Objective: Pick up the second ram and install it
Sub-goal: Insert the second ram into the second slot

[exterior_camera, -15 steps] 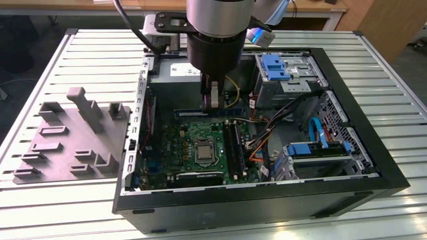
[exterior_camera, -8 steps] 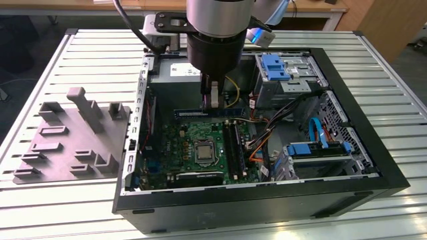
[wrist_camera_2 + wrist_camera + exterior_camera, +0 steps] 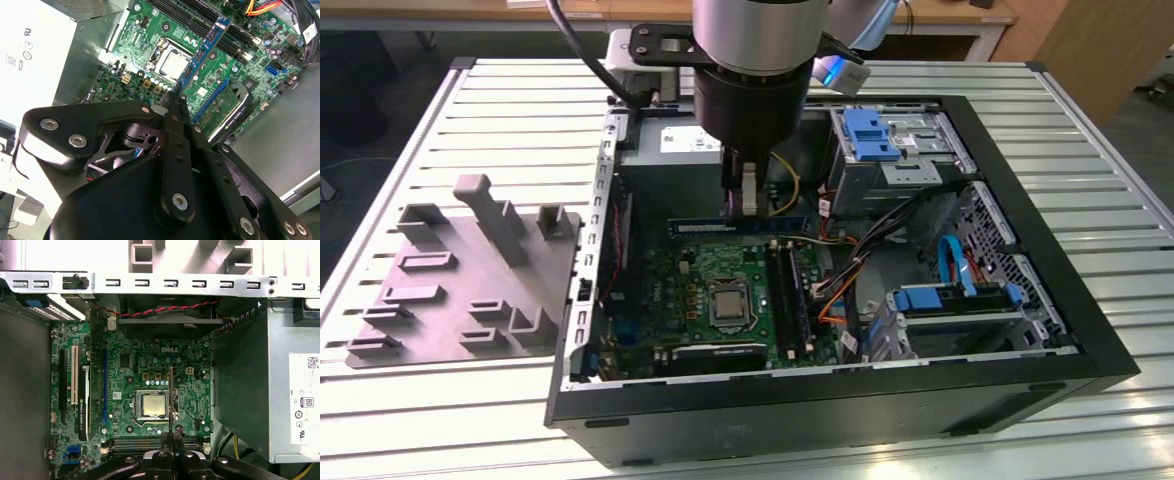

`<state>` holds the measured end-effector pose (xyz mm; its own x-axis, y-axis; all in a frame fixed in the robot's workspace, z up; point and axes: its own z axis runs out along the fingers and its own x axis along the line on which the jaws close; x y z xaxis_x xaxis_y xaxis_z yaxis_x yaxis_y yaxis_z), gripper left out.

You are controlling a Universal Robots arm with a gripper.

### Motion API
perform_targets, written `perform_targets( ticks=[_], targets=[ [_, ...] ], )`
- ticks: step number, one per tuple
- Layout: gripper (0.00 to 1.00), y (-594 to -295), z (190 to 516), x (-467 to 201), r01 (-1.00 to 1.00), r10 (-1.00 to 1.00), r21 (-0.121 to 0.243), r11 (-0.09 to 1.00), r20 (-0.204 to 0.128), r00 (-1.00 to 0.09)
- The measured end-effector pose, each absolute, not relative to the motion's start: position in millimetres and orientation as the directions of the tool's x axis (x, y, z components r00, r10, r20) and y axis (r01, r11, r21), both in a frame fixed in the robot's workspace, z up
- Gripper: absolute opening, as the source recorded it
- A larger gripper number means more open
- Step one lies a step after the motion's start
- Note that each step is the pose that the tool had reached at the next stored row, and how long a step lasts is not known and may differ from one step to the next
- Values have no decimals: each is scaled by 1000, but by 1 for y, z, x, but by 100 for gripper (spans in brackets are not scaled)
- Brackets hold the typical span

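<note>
Blue second ram (image 3: 720,228) pinched in gripper (image 3: 744,208), over green motherboard (image 3: 683,292)

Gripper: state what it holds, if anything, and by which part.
The gripper is shut on the second ram, pinching its upper long edge about mid-length.

One desk (image 3: 454,420) is carrying one open computer case (image 3: 854,400) and one grey fixture block (image 3: 467,290). The case is housing one motherboard (image 3: 190,365), one processor (image 3: 152,405), one grey power-supply box (image 3: 250,390) and two blue drive brackets (image 3: 867,133) (image 3: 941,298), and in the first wrist view the motherboard is presenting one white expansion slot (image 3: 75,375) and one blue expansion slot (image 3: 105,390). One arm (image 3: 754,60) is carrying one tool (image 3: 747,205), which is clamping one blue stick, the second ram (image 3: 734,228).
</note>
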<state>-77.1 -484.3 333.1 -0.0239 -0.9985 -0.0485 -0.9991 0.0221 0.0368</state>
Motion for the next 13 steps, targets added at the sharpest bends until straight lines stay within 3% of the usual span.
perform_targets(
  ticks=[13],
  targets=[
    [11, -484, 331, -77, -971, -970, 37, 235, -48, -237]
  ],
)
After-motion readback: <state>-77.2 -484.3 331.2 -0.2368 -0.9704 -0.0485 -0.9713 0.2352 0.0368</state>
